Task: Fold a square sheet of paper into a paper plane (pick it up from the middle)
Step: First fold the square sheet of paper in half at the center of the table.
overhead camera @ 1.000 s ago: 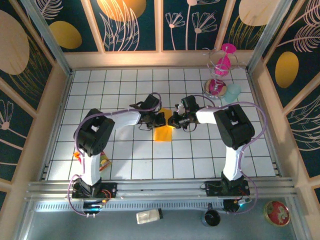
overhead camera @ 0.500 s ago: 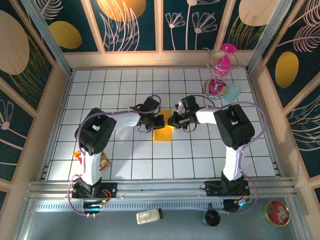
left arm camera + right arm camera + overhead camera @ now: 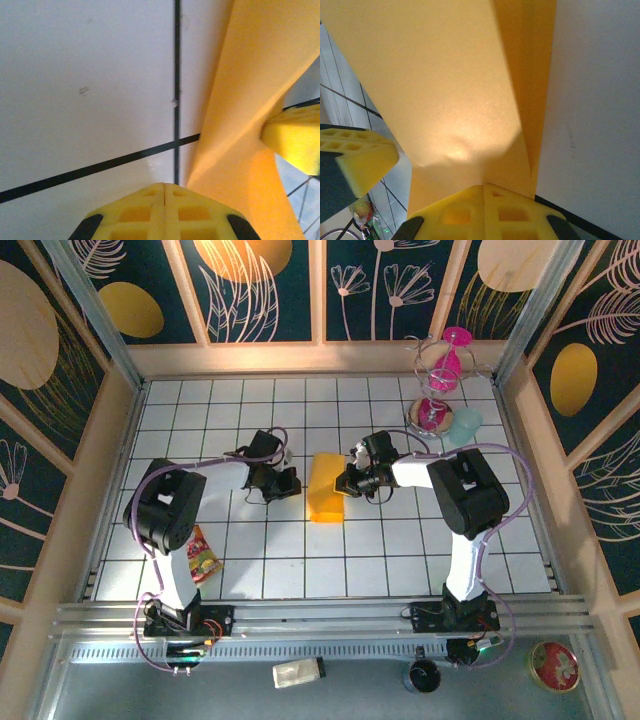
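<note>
The square sheet of paper [image 3: 325,488] is orange-yellow and folded into an upright strip near the middle of the tiled floor. My right gripper [image 3: 346,483] sits at the strip's right edge, shut on the paper, which puckers where it leaves the jaws [image 3: 484,186]. In the right wrist view the paper [image 3: 445,90] rises as a curved flap over a flat layer. My left gripper [image 3: 291,483] is shut and empty, just left of the strip. In the left wrist view its tip [image 3: 165,186] rests over bare tile beside the paper [image 3: 250,90].
A red-yellow snack packet [image 3: 203,558] lies by the left arm's base. A pink hourglass stand [image 3: 441,390] and a teal bowl [image 3: 466,423] stand at the back right. Wooden walls close in the tiled floor [image 3: 250,560].
My left gripper has drawn back to the left, off the paper. The paper now shows as a taller strip. The right gripper has stayed in place.
</note>
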